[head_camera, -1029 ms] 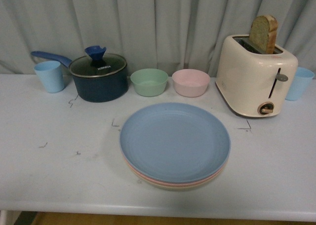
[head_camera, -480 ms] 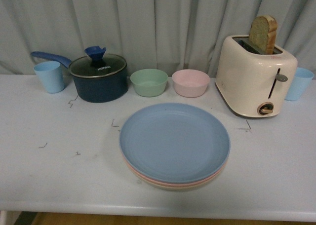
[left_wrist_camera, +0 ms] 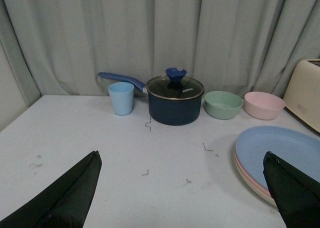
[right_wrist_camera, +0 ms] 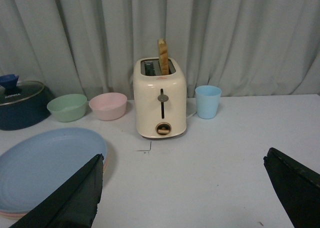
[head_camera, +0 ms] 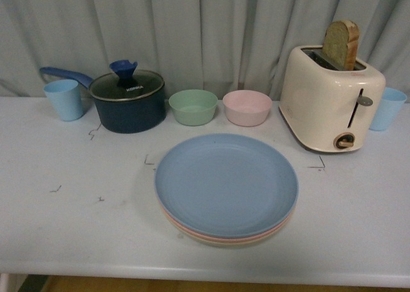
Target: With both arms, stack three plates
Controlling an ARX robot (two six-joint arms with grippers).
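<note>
the three round matte plates (head_camera: 226, 189), blue over pink over cream, sit stacked near the white table's (head_camera: 64, 228) front edge. the left gripper (left_wrist_camera: 182, 188) and right gripper (right_wrist_camera: 182, 188) both gape wide and empty; best simply to lift away without nudging the stack.

My three views are evenly and softly lit, a little dim, with a cool grey-blue cast. Shadows are faint: a soft one lies under the stacked plates (head_camera: 226, 188) and beside the toaster (head_camera: 331, 98) in the front view. The pot lid (head_camera: 127, 86) shows a mild sheen. Everything looks slightly soft and grainy. My gripper fingers (left_wrist_camera: 65, 195) at the lower corners of both wrist views are dark, detail-less shapes.
</note>
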